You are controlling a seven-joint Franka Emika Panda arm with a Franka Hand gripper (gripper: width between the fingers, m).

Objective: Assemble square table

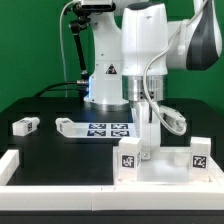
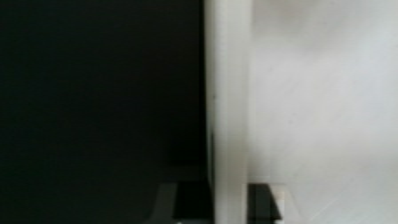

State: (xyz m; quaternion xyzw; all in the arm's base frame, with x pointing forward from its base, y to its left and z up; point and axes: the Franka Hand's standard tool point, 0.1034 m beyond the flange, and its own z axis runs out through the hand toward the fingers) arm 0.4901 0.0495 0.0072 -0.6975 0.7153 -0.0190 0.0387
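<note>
One hand (image 1: 147, 136) hangs down from the big white arm in the middle of the outside picture. It sits on the square table top (image 1: 165, 165), which is at the lower right of that picture, on the black counter (image 1: 50, 145). The top is white, with black-and-white tags on its front.

In the wrist picture the hand (image 2: 222, 205) has its two dark fingers (image 2: 180, 203) squeezed onto a thin white wall, one finger on each side. That wall looks like the raised rim of the square table top (image 2: 311, 100). So the hand is clamped on the rim.

A leg block (image 1: 25, 126) lies at the middle left of the outside picture, well apart from the top. A second white piece (image 1: 66, 125) lies near it, just beside the marker board (image 1: 108, 130). It may be a leg too, but that is hard to tell. A white border rail (image 1: 12, 165) runs along the lower left.

What could go wrong? The hand holds only a thin edge at one side. If the arm lifts or drags, the far side may droop, and the top could twist or slip out. The top also sits near the rail, so a push the wrong way could jam it there. A quick move would make both more likely.
</note>
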